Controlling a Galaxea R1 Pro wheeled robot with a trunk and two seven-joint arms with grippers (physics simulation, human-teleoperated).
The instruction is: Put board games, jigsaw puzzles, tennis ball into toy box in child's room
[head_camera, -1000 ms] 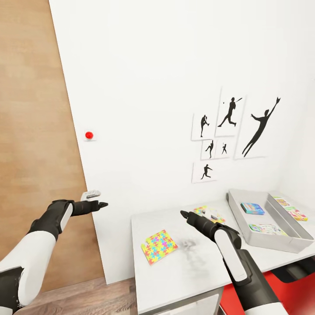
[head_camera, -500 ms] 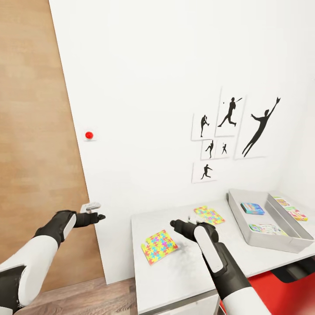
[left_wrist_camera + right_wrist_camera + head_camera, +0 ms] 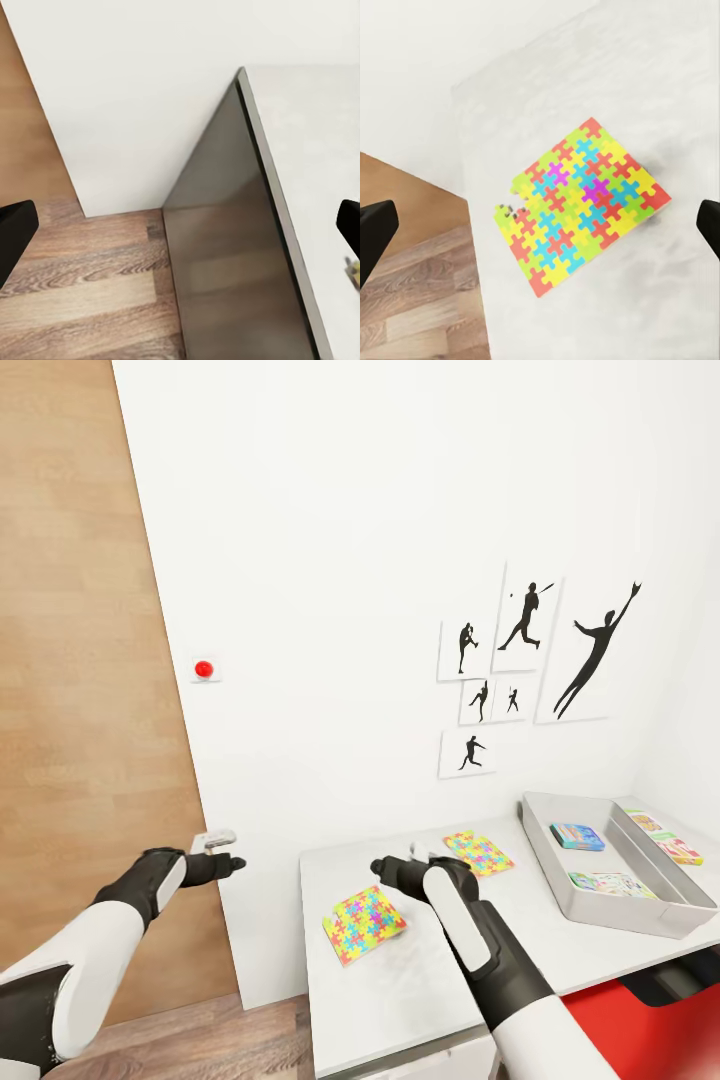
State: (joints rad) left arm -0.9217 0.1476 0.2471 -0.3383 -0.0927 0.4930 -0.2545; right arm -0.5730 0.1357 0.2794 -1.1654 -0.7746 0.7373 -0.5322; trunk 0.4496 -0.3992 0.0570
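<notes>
White wall with black baseball silhouettes [image 3: 530, 660] rose behind the surface [image 3: 400, 970]. On it lay two jigsaw puzzles, one near the front edge [image 3: 364, 923] and one farther back [image 3: 478, 852], with the toy box [image 3: 560, 880] at the right end holding a blue board game [image 3: 577, 836] and a white-green one [image 3: 610, 883]; a third board game [image 3: 664, 836] lay just beyond it. The right gripper [image 3: 385, 868] hung open over the nearer puzzle [image 3: 581, 202]. The left gripper [image 3: 232, 864] stood open off the surface's end, above the wooden floor [image 3: 82, 292].
</notes>
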